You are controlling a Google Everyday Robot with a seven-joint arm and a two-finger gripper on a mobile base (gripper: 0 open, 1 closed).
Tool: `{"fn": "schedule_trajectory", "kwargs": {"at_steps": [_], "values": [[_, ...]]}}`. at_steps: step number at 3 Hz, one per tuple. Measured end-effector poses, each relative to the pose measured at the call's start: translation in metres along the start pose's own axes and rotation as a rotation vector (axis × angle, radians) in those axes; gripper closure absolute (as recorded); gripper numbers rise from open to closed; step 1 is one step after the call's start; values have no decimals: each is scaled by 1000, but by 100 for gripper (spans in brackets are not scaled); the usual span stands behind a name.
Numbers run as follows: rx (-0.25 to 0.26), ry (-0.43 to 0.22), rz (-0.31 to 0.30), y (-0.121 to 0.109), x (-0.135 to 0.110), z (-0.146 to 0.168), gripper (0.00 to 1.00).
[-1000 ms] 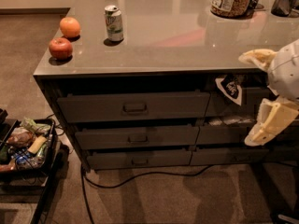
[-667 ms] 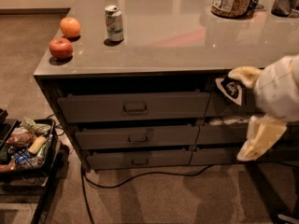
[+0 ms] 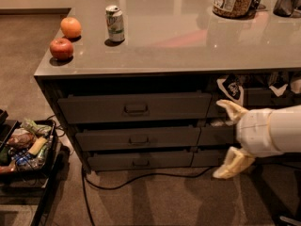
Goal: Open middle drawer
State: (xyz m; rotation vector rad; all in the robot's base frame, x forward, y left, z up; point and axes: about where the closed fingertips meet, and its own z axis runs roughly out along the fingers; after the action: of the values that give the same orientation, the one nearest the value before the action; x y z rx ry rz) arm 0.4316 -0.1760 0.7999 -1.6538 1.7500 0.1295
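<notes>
Reaching in from the right of the frame, the robot's gripper has slid left and lower over the past second, its pale fingers spread wide and holding nothing. It is now level with the middle drawer at centre frame. The drawer sits shut between the taller top drawer and the bottom drawer, with its small loop handle well left of the fingertips. The approach appears under way, but the handle is not yet reached and the pull has not begun.
</notes>
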Motion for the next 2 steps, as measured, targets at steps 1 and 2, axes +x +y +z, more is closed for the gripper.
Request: {"fn": "schedule_trajectory", "kwargs": {"at_steps": [1,2], "values": [[121,-88,-31,-18,2,32,0],[195,-73,-57,-37,3,33,0]]}}
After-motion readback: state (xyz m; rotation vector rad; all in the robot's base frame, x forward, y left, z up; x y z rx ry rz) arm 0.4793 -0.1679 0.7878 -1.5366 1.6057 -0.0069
